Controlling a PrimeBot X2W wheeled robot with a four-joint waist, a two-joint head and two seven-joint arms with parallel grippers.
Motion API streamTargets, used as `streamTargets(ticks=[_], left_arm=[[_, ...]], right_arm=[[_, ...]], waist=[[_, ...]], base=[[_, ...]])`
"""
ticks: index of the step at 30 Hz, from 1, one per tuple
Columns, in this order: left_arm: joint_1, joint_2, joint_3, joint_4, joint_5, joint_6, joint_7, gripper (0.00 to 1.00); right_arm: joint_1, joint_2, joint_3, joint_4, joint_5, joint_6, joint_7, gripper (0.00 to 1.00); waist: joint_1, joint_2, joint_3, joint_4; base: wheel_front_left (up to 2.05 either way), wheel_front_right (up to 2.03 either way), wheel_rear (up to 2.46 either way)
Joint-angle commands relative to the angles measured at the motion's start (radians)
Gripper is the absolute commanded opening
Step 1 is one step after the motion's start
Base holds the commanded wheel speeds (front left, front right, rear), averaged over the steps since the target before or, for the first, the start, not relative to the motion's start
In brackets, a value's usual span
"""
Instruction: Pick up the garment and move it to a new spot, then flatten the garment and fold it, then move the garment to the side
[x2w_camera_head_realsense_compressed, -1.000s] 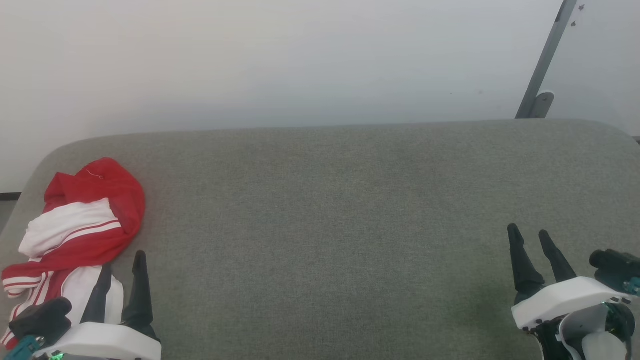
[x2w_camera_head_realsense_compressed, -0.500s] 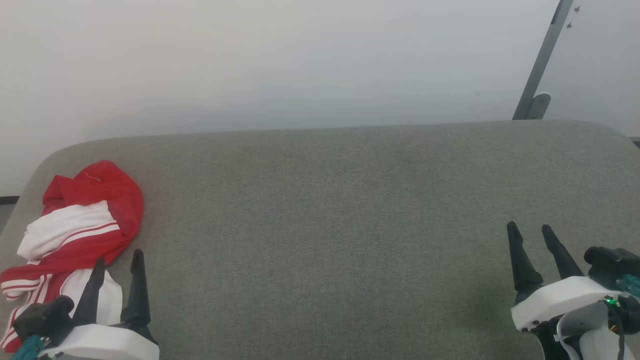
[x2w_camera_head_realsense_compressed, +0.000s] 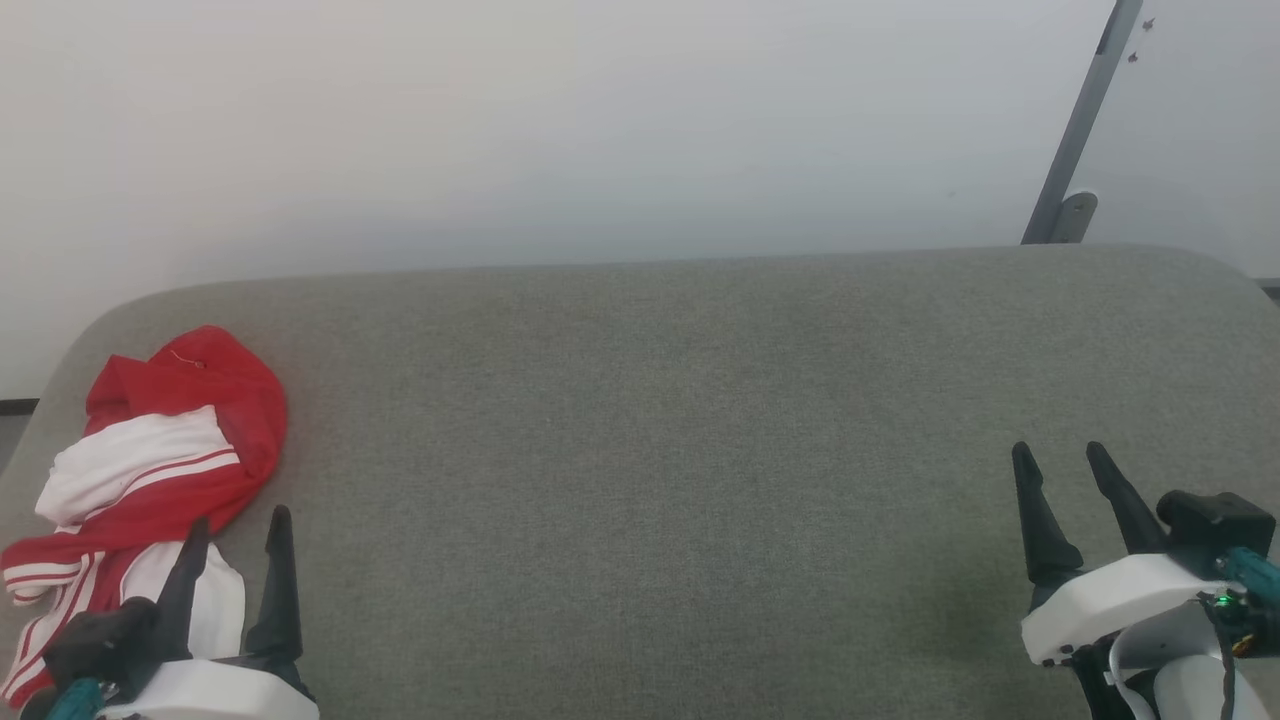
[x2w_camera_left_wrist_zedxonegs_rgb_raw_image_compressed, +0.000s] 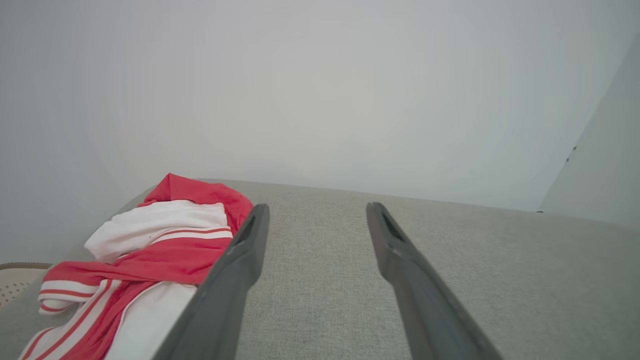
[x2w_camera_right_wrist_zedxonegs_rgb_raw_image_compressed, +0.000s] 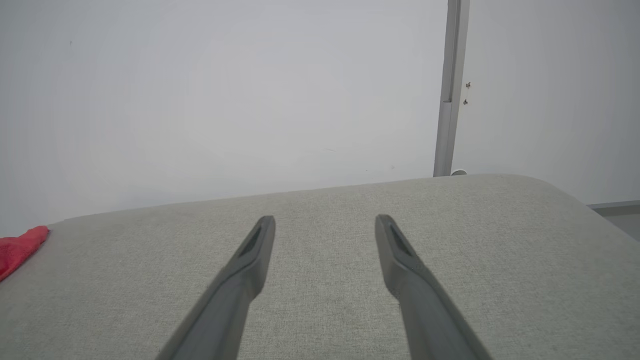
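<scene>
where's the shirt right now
In the head view the shirt lies crumpled at the left end of the grey surface, just ahead and left of the open left tool.

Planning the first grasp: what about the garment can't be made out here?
- Head view: the garment is bunched, so front and back cannot be told apart; the left gripper and the frame's left edge cover its near end.
- Left wrist view: a finger and the bottom edge hide its near part; whether they touch is unclear.
- Right wrist view: the left edge cuts it to a red scrap.
</scene>
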Motion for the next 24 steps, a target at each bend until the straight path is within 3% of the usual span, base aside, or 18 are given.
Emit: streamTargets(ticks=[1, 15, 24], left_arm=[[0.005, 0.007, 0.005, 0.0, 0.029, -0.003, -0.011, 1.0], [0.014, 0.022, -0.004, 0.009, 0.117, -0.01, -0.036, 1.0], [0.012, 0.015, -0.001, 0.013, 0.105, -0.013, -0.034, 1.0]], right_arm=[[-0.01, -0.004, 0.002, -0.007, -0.02, 0.0, -0.011, 1.0], [-0.002, -0.008, 0.002, -0.011, -0.127, 0.0, -0.03, 1.0], [0.004, -0.004, -0.001, -0.018, -0.129, 0.0, -0.029, 1.0]], waist=[[0.0, 0.0, -0.001, -0.001], [0.0, 0.0, -0.008, -0.003], [0.0, 0.0, -0.007, -0.002]], base=[[0.0, 0.0, 0.0], [0.0, 0.0, 0.0], [0.0, 0.0, 0.0]])
